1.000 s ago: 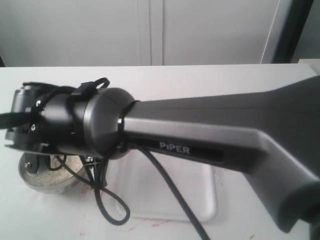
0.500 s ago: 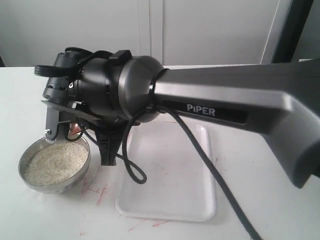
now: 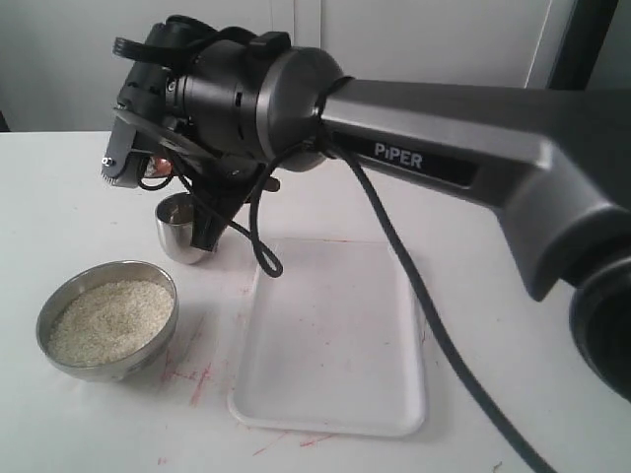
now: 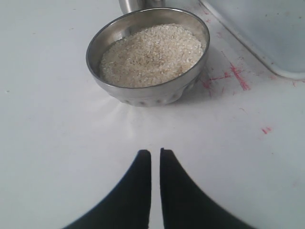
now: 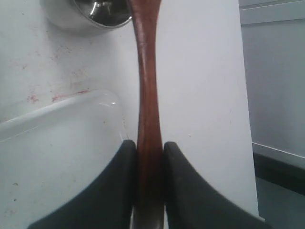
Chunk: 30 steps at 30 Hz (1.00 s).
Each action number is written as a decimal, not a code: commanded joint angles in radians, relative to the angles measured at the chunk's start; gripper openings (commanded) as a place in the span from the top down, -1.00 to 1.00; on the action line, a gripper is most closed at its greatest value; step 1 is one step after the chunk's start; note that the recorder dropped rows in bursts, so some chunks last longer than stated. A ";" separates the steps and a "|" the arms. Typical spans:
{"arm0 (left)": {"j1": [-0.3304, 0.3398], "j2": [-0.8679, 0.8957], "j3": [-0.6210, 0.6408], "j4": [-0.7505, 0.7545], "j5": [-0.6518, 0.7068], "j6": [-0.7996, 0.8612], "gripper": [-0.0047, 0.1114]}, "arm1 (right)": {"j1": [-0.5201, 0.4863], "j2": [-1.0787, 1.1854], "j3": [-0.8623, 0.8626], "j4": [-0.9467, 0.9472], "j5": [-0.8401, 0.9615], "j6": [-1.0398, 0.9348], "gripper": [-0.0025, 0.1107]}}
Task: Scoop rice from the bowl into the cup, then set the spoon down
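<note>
The grey metal bowl point(image 3: 59, 360) stands at the front left, filled with rice point(image 3: 108, 320). Behind it and a little to the right is the small shiny cup point(image 3: 175, 232). My right arm reaches across from the right, and its gripper point(image 3: 207, 235) hangs just beside the cup. In the right wrist view that gripper point(image 5: 150, 145) is shut on the handle of the brown wooden spoon point(image 5: 147, 90); the spoon's bowl runs out of frame at the cup point(image 5: 102, 12). My left gripper point(image 4: 155, 152) is shut and empty, low over the table, a short way from the bowl point(image 4: 147, 95) of rice point(image 4: 152, 55).
A clear shallow tray point(image 3: 335, 345) lies to the right of the bowl, in front of the cup. Red marks stain the white table between bowl and tray. A black cable point(image 3: 394, 266) loops down from the right arm over the tray.
My right arm has risen from over the bowl and swung back to the cup, carrying the spoon. The bowl, covered a second ago, now shows fully.
</note>
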 commanded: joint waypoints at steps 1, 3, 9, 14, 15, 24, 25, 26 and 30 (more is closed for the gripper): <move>-0.005 -0.003 0.005 -0.011 0.002 0.003 0.67 | -0.025 0.036 -0.022 -0.024 0.011 0.008 0.96; -0.005 -0.003 0.005 -0.011 0.002 0.003 0.67 | -0.035 0.058 -0.022 -0.041 0.020 0.008 0.96; -0.005 -0.003 0.005 -0.011 0.002 0.003 0.67 | -0.040 0.083 -0.022 -0.189 -0.015 -0.009 0.96; -0.005 -0.003 0.005 -0.011 0.002 0.003 0.67 | -0.040 0.084 -0.022 -0.211 -0.053 -0.155 0.96; -0.005 -0.003 0.005 -0.011 0.002 0.003 0.67 | -0.040 0.087 -0.022 -0.220 -0.060 -0.155 0.96; -0.005 -0.003 0.005 -0.011 0.002 0.003 0.67 | -0.040 0.100 -0.018 -0.295 -0.038 -0.205 0.96; -0.005 -0.003 0.005 -0.011 0.002 0.003 0.67 | -0.040 0.100 -0.018 -0.303 -0.038 -0.211 0.96; -0.005 -0.003 0.005 -0.011 0.002 0.003 0.67 | -0.040 0.100 -0.018 -0.313 -0.037 -0.213 0.96; -0.005 -0.003 0.005 -0.011 0.002 0.003 0.67 | -0.040 0.100 -0.018 -0.344 -0.026 -0.236 0.96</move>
